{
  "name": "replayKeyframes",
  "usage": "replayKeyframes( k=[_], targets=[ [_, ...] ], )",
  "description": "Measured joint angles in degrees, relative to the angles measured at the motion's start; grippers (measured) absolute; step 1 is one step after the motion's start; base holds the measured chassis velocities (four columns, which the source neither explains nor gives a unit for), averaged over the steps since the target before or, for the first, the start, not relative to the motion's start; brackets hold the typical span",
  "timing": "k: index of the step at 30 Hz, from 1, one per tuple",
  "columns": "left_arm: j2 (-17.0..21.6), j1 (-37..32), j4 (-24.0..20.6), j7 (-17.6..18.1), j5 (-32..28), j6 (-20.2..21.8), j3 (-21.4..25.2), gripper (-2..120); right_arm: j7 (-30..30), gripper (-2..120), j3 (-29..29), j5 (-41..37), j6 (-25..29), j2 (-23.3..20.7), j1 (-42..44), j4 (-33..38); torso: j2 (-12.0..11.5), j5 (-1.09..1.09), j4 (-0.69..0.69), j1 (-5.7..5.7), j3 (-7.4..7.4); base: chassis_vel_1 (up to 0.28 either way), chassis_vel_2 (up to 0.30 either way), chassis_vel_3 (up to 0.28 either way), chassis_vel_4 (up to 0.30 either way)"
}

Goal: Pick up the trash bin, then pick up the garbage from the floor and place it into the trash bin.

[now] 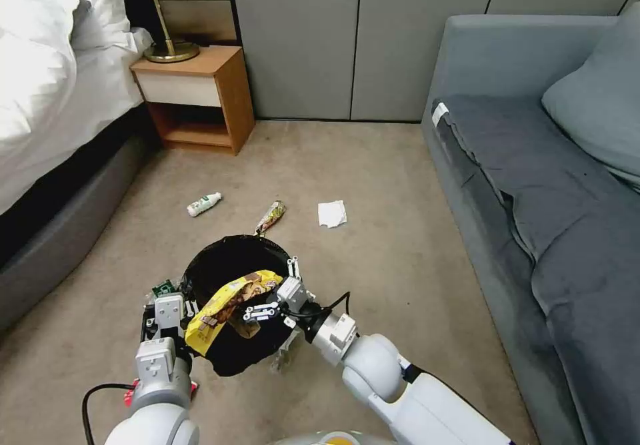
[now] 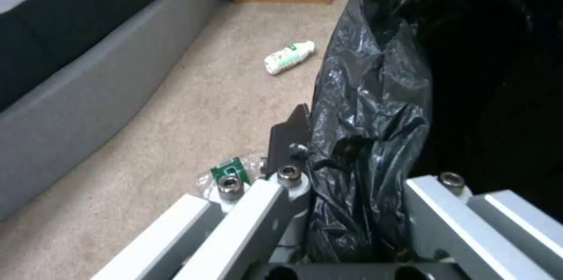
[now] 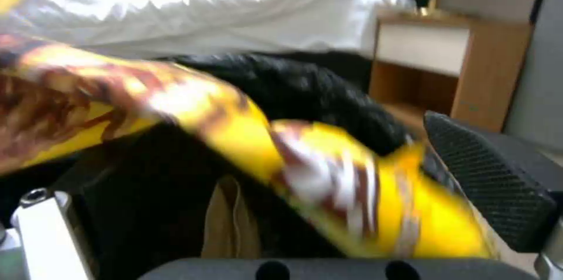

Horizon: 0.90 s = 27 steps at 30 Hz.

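Trash bin (image 1: pixel 230 278), black-lined, hangs off the floor, its rim pinched tight in the left gripper (image 1: pixel 167 312) on the near-left side. Right gripper (image 1: pixel 277 298) reaches in from the bin's right with jaws spread, the yellow snack wrapper (image 1: pixel 227 305) lying loose between them, long axis running across the bin's mouth, dark opening directly beneath. Beyond the bin wait a bottle (image 1: pixel 203 204), another wrapper (image 1: pixel 270 217) and a tissue (image 1: pixel 331 213).

Yellow wrapper (image 3: pixel 328 174) across black-lined trash bin (image 3: pixel 305 91), beside black fingers (image 3: pixel 487 179).
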<state>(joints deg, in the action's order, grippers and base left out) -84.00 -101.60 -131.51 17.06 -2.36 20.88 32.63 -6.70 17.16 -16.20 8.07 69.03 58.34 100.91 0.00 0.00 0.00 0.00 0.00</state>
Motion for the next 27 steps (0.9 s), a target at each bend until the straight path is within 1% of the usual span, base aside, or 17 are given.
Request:
replayKeyframes(
  k=[3, 4, 8, 9, 13, 14, 17, 18, 19, 21, 27],
  targets=[
    [0.01, -0.43, -0.87, -0.12, 0.13, 0.02, -0.27, 4, 3.21, 100, 0.62, -5.08, -5.51, -1.38, -1.16, 1.78, 0.00, 0.00, 0.00, 0.00, 0.00, 0.000, 0.000, 0.000, 0.000],
    [0.01, -0.43, -0.87, -0.12, 0.13, 0.02, -0.27, 4, 3.21, 100, 0.62, -5.08, -5.51, -1.38, -1.16, 1.78, 0.00, 0.00, 0.00, 0.00, 0.00, 0.000, 0.000, 0.000, 0.000],
    [0.03, -0.75, -1.27, -0.17, 0.20, 0.02, -0.27, 4, 6.80, 100, 1.03, -8.91, -11.98, -2.51, -2.06, 3.35, 0.00, 0.01, 0.00, 0.00, 0.00, 0.000, 0.000, 0.000, 0.000],
    [0.03, -0.75, -1.27, -0.17, 0.20, 0.02, -0.27, 4, 6.80, 100, 1.03, -8.91, -11.98, -2.51, -2.06, 3.35, 0.00, 0.01, 0.00, 0.00, 0.00, 0.000, 0.000, 0.000, 0.000],
    [0.05, -1.04, -1.77, -0.24, 0.31, 0.02, -0.29, 4, 8.85, 100, 0.93, -12.83, -18.42, -4.37, -2.51, 5.37, 0.00, 0.01, 0.01, 0.00, 0.00, 0.000, 0.000, 0.000, 0.000],
    [0.05, -1.04, -1.77, -0.24, 0.31, 0.02, -0.29, 4, 8.85, 100, 0.93, -12.83, -18.42, -4.37, -2.51, 5.37, 0.00, 0.01, 0.01, 0.00, 0.00, 0.000, 0.000, 0.000, 0.000],
    [0.05, -1.13, -2.13, -0.26, 0.39, 0.02, -0.48, 4, 11.06, 100, 0.86, -16.03, -23.49, -5.63, -3.26, 6.90, 0.00, 0.00, 0.00, 0.00, 0.00, 0.000, 0.000, 0.000, 0.000],
    [0.05, -1.13, -2.13, -0.26, 0.39, 0.02, -0.48, 4, 11.06, 100, 0.86, -16.03, -23.49, -5.63, -3.26, 6.90, 0.00, 0.00, 0.00, 0.00, 0.00, 0.000, 0.000, 0.000, 0.000],
    [0.05, -1.27, -2.29, -0.27, 0.51, 0.02, -0.65, 4, 12.79, 100, 0.85, -18.56, -26.76, -5.82, -3.75, 7.68, 0.00, 0.00, 0.00, 0.00, 0.00, 0.000, 0.000, 0.000, 0.000],
    [-0.06, -1.55, -2.54, -0.36, 0.76, 0.02, -0.93, 4, 15.61, 100, 0.96, -22.16, -31.17, -5.78, -4.73, 8.42, 0.00, 0.01, 0.00, 0.00, 0.00, 0.000, 0.000, 0.000, 0.000],
    [-0.11, -1.65, -2.61, -0.40, 0.88, -0.02, -0.97, 4, 17.13, 100, 1.15, -23.59, -34.36, -5.79, -5.99, 8.63, 0.00, 0.00, 0.01, 0.00, 0.00, 0.000, 0.000, 0.000, 0.000]
  ],
)
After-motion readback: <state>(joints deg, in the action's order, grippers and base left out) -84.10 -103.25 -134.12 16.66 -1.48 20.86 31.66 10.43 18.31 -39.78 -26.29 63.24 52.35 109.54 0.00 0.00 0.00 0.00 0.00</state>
